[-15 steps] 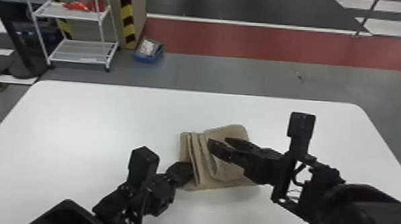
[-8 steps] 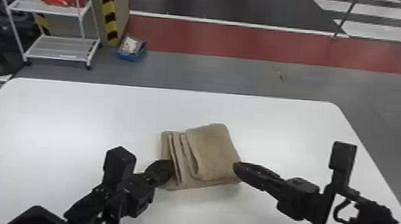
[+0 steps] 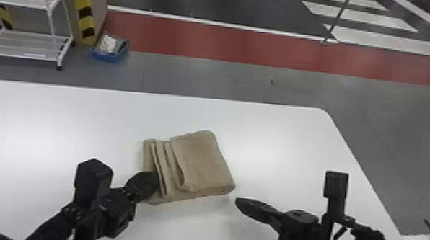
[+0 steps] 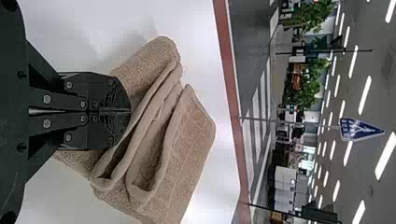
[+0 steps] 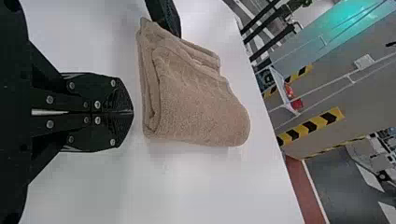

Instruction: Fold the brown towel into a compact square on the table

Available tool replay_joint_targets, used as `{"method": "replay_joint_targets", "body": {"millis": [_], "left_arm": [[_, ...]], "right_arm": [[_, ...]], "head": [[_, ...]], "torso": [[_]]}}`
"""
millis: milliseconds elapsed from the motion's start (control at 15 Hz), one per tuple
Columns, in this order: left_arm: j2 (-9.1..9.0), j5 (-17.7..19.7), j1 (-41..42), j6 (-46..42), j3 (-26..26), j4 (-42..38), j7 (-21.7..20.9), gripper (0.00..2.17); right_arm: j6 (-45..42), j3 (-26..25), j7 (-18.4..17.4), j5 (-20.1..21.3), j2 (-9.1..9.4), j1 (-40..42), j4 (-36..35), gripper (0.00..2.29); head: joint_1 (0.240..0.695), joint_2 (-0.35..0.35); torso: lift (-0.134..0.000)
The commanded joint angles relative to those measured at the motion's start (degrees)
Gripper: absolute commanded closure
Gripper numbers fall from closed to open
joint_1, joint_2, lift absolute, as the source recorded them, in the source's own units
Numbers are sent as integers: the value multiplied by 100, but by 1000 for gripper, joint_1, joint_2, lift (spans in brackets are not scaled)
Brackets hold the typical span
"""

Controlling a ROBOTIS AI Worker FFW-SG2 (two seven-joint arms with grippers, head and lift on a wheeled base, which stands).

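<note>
"White table out front, towel sitting on it, folded but skewed!"

"If the left claw drags, those loose layers could slip open."

"Its fingers are pressed together against the layers, no cloth visibly pinched. Right claw: pressed together too, empty, just beside the towel's near right corner."

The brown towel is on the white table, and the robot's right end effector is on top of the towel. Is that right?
Not quite. The right end effector is beside the brown towel, not on top: the right wrist view shows a gap between them. The towel is on the white table.
</note>
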Motion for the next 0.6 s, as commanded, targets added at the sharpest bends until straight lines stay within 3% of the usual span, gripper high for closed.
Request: {"method": "replay_joint_targets", "body": {"millis": [0,267,467,533], "left_arm": [[4,-5,57,0,12,-52,-1,1787],[92,30,427,53,328,-561,-80,1784],[338,241,928,35,864,-1133,-168,1784],[347,285,980,18,943,-1177,-203,1784]], "right_arm": [[175,151,-6,1,0,-401,401,2223],[298,493,-243,230,9,-972,840,2223],[334,634,-507,458,9,-1403,1174,2219],[334,687,-568,502,9,-1570,1333,2219]], "head": [[695,-200],[695,-178],[695,-153],[695,-143]], "torso": [[-125],[-125],[-125],[-125]]}}
